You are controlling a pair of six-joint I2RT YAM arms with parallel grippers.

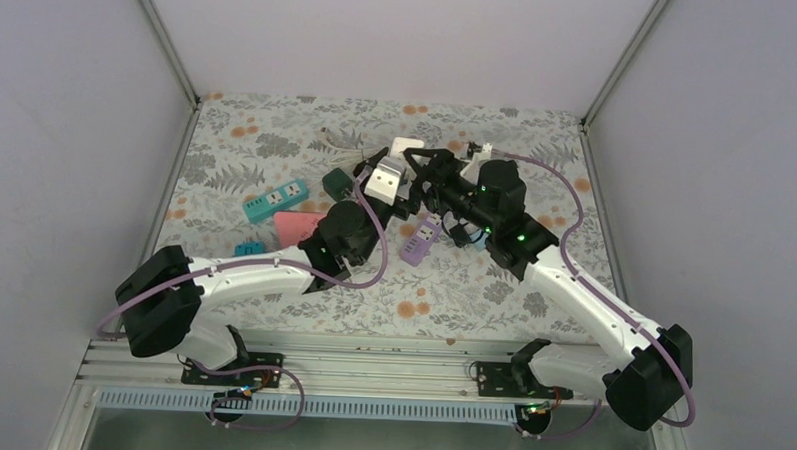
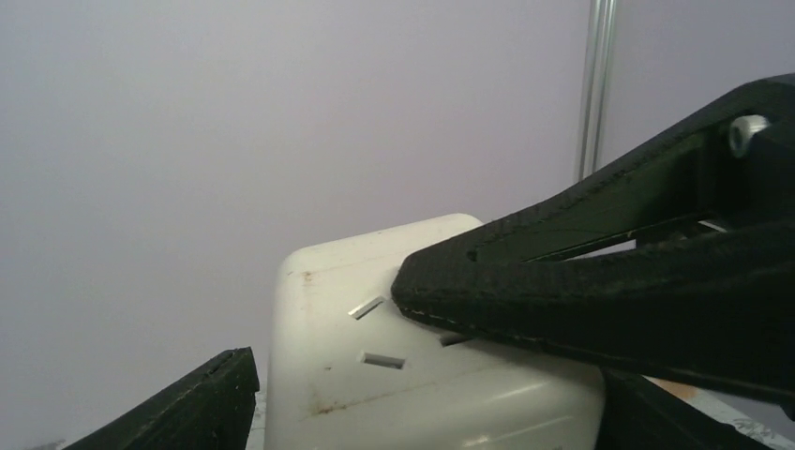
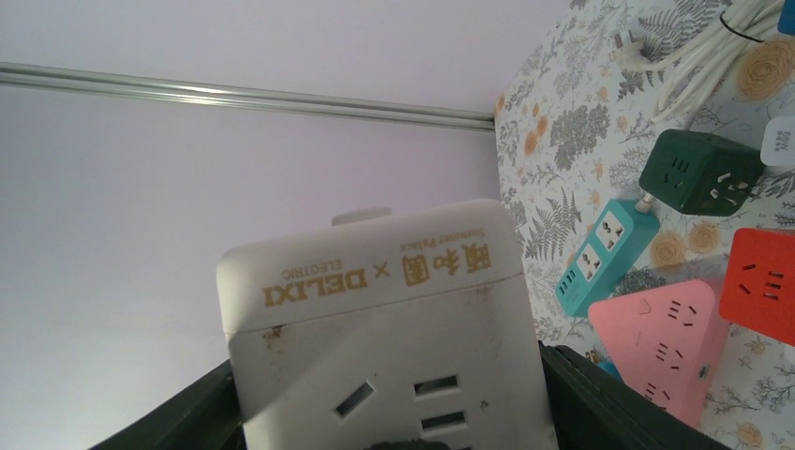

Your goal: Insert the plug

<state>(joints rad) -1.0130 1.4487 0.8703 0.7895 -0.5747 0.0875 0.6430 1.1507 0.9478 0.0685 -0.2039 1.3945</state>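
Top view: the white socket block (image 1: 385,182) is seen just toward 12 o'clock of the centre of the worktop (image 1: 472,288). It is met by the left pincer (image 1: 374,195) from 7 o'clock and by the right pincer (image 1: 419,185) from 3 o'clock.

Left wrist view: the left fingers (image 2: 202,401) are spread about the block (a gap is seen on one side).

Right wrist view: the block is pinched between the right pincer's fingers. A teal strip (image 3: 605,253) and a pink socket (image 3: 670,342) are seen on the worktop at its 3 o'clock.

blocked: white socket (image 1: 384,181) (centre), green cube (image 1: 337,183), teal strip (image 1: 275,201) | free: near-right tabletop (image 1: 452,299)
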